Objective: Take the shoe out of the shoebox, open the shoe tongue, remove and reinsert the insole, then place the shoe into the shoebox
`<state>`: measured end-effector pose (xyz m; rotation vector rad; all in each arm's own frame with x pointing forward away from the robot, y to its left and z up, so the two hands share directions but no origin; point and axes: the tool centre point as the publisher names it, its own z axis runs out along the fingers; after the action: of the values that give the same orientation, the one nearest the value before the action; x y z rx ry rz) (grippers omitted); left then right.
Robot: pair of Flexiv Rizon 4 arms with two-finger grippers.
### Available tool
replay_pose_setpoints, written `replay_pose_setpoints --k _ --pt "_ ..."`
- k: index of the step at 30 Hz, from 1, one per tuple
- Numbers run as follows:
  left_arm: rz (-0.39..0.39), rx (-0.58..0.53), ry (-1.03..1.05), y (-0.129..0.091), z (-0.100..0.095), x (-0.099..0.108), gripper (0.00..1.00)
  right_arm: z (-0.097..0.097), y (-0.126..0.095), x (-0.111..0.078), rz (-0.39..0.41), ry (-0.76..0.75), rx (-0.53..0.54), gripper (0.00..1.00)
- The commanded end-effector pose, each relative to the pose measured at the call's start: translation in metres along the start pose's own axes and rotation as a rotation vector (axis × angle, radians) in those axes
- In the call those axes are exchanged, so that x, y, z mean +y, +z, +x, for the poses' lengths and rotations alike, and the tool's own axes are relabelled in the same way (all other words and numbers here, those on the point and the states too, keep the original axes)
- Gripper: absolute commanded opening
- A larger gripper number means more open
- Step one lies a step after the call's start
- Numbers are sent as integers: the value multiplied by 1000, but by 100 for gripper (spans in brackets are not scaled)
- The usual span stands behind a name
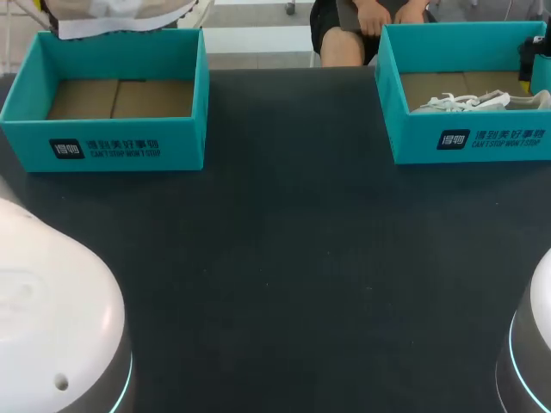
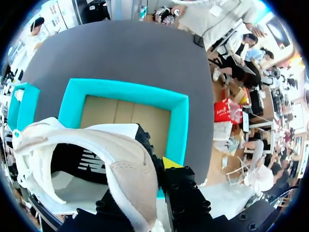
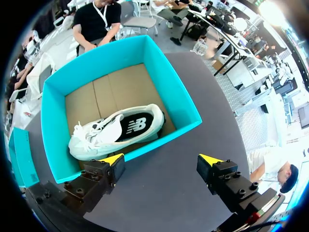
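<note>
My left gripper (image 2: 157,169) squeezes the shoe (image 2: 120,164) up over the empty shoebox (image 2: 179,121). My right gripper (image 3: 161,166) has its fingers apart. The shoe is out; the insole is still inside it.

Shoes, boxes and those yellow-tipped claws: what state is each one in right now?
left box: open, no lid, empty.
right box: open, no lid, one shoe inside.
boxed shoe: lying in the right box, laced, untouched.
held shoe: in the air above the left box, gripped at its heel end.
left gripper: shut on the held shoe.
right gripper: open, empty, hovering just in front of the right box.
</note>
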<state>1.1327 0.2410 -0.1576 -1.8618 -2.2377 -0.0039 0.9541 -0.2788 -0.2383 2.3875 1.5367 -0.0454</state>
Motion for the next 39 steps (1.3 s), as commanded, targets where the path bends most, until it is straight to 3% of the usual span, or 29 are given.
replay_pose_setpoints --k 1,6,11,14,35,39 --pt "-230 8 -31 -9 -16 -94 0 -1 0 -1 -2 1 1 100" --pt "-261 -1 -106 -7 -42 -140 0 -1 0 -1 -2 1 1 100" --pt "-200 -3 -32 -10 -72 -184 0 -1 0 -1 -2 1 1 100" --pt "-174 -2 60 -12 -86 -200 0 -1 0 -1 -2 1 1 100" --pt "-181 -4 87 -13 -88 -202 0 -1 0 -1 -2 1 1 100" --pt "-212 -35 107 -20 -94 -239 0 -1 0 -1 -2 1 1 100"
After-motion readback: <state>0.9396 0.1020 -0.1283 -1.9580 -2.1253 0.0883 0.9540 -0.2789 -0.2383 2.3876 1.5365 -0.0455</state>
